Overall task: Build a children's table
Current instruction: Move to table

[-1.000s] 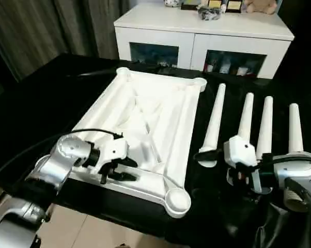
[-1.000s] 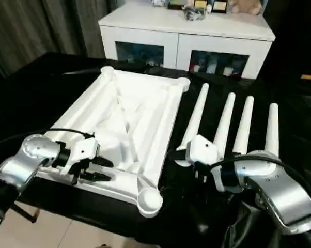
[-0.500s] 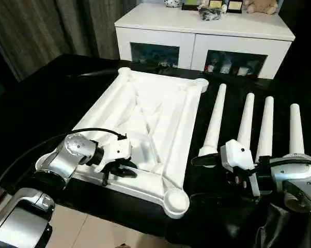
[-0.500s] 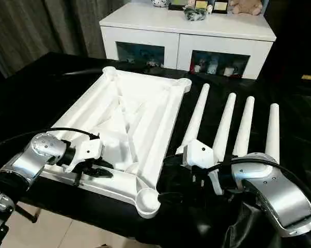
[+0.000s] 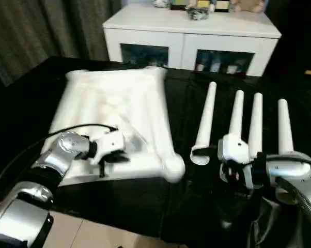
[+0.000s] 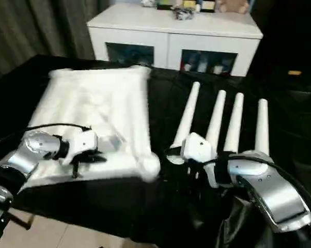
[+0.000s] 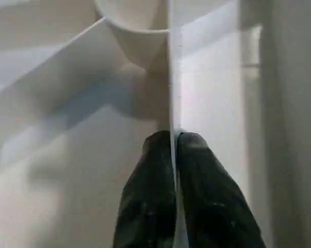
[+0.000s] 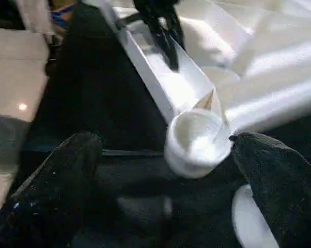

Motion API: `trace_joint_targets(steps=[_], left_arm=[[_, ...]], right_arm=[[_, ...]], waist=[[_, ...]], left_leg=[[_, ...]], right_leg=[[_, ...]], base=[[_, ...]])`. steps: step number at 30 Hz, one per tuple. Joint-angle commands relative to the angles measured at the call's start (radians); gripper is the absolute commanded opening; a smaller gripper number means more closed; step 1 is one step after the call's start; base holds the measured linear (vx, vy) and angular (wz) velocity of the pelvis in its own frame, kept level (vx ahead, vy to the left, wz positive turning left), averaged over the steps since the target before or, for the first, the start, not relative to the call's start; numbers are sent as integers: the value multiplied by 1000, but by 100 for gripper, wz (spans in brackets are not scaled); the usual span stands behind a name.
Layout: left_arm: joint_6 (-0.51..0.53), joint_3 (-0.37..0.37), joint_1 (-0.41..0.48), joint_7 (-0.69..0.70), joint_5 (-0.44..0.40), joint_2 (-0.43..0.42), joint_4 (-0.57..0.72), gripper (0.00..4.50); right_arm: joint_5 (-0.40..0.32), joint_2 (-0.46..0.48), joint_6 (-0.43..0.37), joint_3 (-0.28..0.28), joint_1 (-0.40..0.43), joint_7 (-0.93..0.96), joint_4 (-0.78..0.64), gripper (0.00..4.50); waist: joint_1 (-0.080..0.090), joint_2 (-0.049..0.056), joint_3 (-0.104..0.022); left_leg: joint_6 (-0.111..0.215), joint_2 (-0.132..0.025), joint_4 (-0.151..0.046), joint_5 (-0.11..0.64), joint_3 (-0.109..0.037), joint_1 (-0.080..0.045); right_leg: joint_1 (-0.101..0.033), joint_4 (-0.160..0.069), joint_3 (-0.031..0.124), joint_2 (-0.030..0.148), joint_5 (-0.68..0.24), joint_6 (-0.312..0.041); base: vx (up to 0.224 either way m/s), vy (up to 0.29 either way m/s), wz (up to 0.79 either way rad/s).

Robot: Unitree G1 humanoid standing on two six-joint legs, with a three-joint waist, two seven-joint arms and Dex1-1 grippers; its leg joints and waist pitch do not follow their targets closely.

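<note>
The children's table top (image 5: 114, 108) lies underside up on the black cloth, blurred with motion. My left gripper (image 5: 113, 158) is over its near edge. In the left wrist view that gripper (image 7: 172, 138) is shut on a thin upright rib (image 7: 170, 77) of the top, with a round socket (image 7: 137, 31) just beyond. Four white tapered legs (image 5: 236, 116) lie side by side to the right. My right gripper (image 5: 232, 170) hovers at their wide ends. Its fingers (image 8: 57, 181) stand wide open, and the near corner socket (image 8: 197, 142) sits ahead of them, untouched.
A white cabinet (image 5: 191, 36) with dark glass doors stands behind the table, with small items on top. Grey curtains (image 5: 42, 26) hang at the back left. The black-covered table's front edge (image 5: 109, 206) drops to a light floor (image 5: 93, 232).
My left gripper has closed onto the rib. The table top has swung to the left, its near corner socket drawing back from the table's front edge. The right gripper stays open.
</note>
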State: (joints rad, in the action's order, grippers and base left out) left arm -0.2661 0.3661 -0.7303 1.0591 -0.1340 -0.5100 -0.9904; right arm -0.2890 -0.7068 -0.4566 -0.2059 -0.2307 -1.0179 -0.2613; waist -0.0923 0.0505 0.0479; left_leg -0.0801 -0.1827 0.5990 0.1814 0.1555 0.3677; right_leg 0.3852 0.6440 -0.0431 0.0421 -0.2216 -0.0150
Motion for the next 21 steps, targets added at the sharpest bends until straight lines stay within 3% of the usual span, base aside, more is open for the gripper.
trace_joint_targets(steps=[1,7,15,20,21], left_arm=[[-47,-22,-30,-100,-30,-13,-35,5],[-136,-68,-46,-51,18,10,-80,2],[-216,-53,-47,58,28,16,-77,2],[-256,-56,-61,85,8,-1,-87,2],[-254,-69,-68,89,22,-1,-88,28]], right_arm=[[27,10,14,-4,-21,24,18,450],[42,28,23,-4,-33,44,40,450],[84,62,22,8,-60,119,86,450],[83,100,-5,34,-104,176,109,450],[75,111,-18,43,-111,187,109,450]], waist=[[-8,-8,-62],[-8,-2,-68],[-19,1,-71],[-22,6,-72],[-22,6,-71]], left_leg=[[27,-38,-60,167,-15,-1],[42,-43,-57,140,-15,-4],[43,-49,-57,127,-12,-8],[24,-50,-58,141,-12,-10],[24,-50,-58,143,-13,-10]], right_leg=[[-49,-95,51,92,-148,-173],[-55,-81,50,94,15,-227],[-54,-74,51,100,80,-248],[-55,-70,50,101,93,-248],[-55,-71,50,101,92,-247]], base=[[0,0,0],[0,0,0],[0,0,0],[0,0,0],[0,0,0]])
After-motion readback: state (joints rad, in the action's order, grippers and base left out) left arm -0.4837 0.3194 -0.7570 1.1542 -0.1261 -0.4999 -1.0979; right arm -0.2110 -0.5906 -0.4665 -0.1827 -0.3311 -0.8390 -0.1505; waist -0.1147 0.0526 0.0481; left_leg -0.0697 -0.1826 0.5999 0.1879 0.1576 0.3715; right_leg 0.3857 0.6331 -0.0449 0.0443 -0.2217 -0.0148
